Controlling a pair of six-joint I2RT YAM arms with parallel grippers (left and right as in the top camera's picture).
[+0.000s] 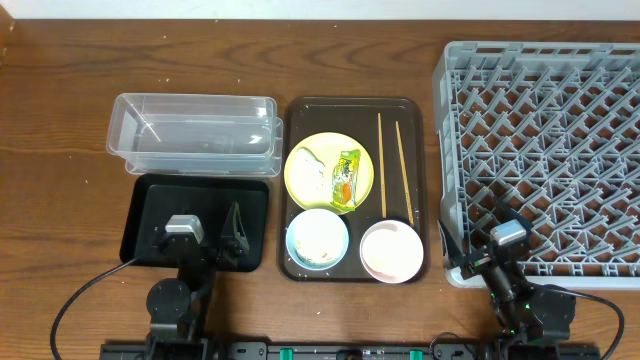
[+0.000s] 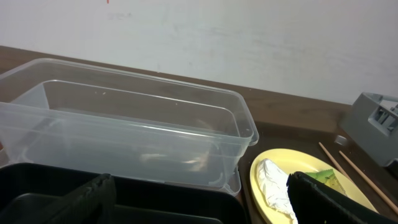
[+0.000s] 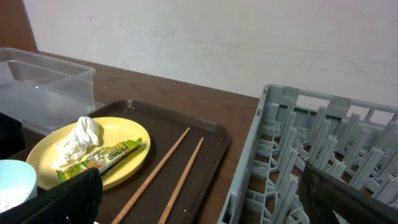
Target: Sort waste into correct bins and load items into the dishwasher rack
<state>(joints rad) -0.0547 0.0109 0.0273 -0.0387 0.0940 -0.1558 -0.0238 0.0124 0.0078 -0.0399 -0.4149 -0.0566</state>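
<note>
Worktop [image 1: 60,120] scene, sorting not started: wrapper [image 1: 347,176] lay on plate [image 1: 325,150] in brown tray [image 1: 412,160]. Both left fingers [image 2: 93,196] and right fingers [image 3: 65,199] were spread, empty. Next likely a thin pinch on the wrapper

The only printing in view runs along the green-and-orange snack wrapper [image 3: 106,154] lying on the yellow plate [image 3: 124,129]: a line of pale letters, too small and blurred to read. No other lettering is legible.
</note>
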